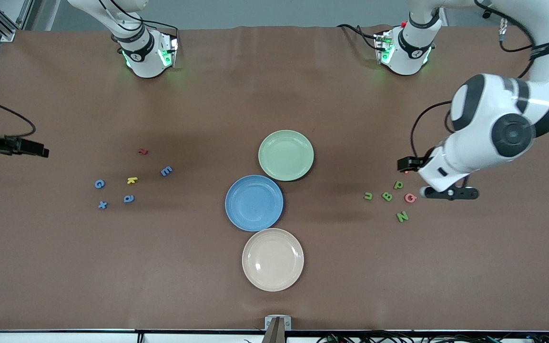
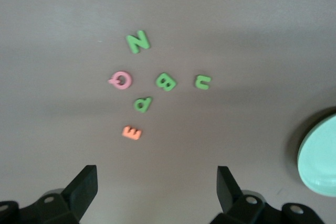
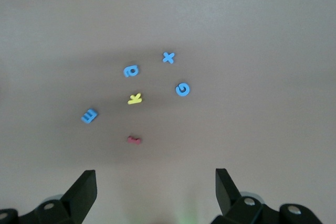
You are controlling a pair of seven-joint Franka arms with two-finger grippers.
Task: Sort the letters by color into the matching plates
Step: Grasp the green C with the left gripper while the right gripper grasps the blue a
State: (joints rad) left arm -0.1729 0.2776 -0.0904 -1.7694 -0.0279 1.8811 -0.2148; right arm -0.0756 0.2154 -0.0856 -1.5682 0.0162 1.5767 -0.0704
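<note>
Nothing sorted yet: all eight task letters lie flat on the desk, both target plates bare. Three plates sit mid-desk in a touching chain, green plate (image 1: 286, 155) toward the robots' edge, blue plate (image 1: 254, 203) next, cream plate (image 1: 272, 259) nearest the front edge; central spot likely so either arm can reach them. Blue letters are grouped toward the right arm's end: G (image 1: 99, 184), x (image 1: 102, 205), a (image 1: 129, 198), E (image 1: 166, 171), mixed with a yellow k (image 1: 132, 180) and a red letter (image 1: 143, 151) as distractors. Green letters cluster toward the left arm's end: u (image 1: 368, 196), B (image 1: 387, 196), P (image 1: 398, 185), N (image 1: 402, 216), with a pink letter (image 1: 410, 197) touching distance from B and P, and an orange E (image 2: 132, 132) beside P. Each colour sits at one arm's end, so I'd guess each arm works its own pile. Letters are flat, scattered at random headings: N tilted, its long axis diagonal; E and a rotated off square; none stacked, all apart. Left gripper (image 2: 157, 192) hangs over the desk just beside the green cluster, jaws wide, holding nothing. Right gripper (image 3: 156, 192) hangs over the desk near the blue group, jaws equally spread and empty.
</note>
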